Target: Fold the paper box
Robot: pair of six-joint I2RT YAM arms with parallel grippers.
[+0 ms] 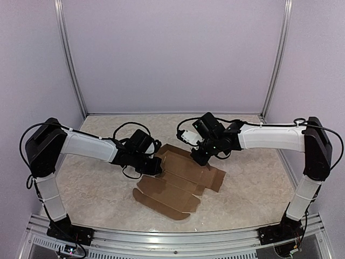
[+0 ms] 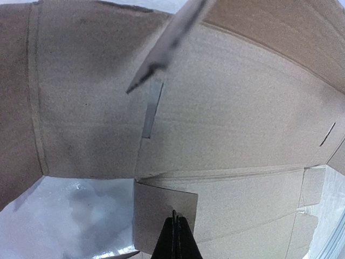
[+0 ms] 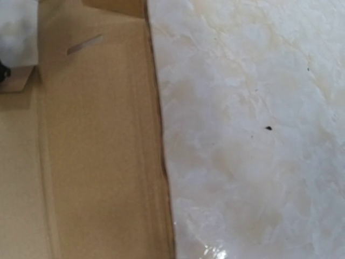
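The paper box (image 1: 180,181) is a brown die-cut cardboard sheet lying mostly flat on the table, its rounded tabs toward the near edge. My left gripper (image 1: 157,165) is at the sheet's left edge. In the left wrist view its fingers (image 2: 173,226) are pressed together, with their tips over a small square flap (image 2: 156,210), below a large panel (image 2: 226,124). I cannot tell whether they pinch the flap. My right gripper (image 1: 198,158) is low over the sheet's far part. Its fingers do not show in the right wrist view, which shows the sheet's edge (image 3: 97,162).
The marbled tabletop (image 1: 253,183) lies around the sheet and shows in the right wrist view (image 3: 253,135). Metal frame posts (image 1: 70,59) and pale walls close in the back and sides. A metal rail (image 1: 178,237) runs along the near edge.
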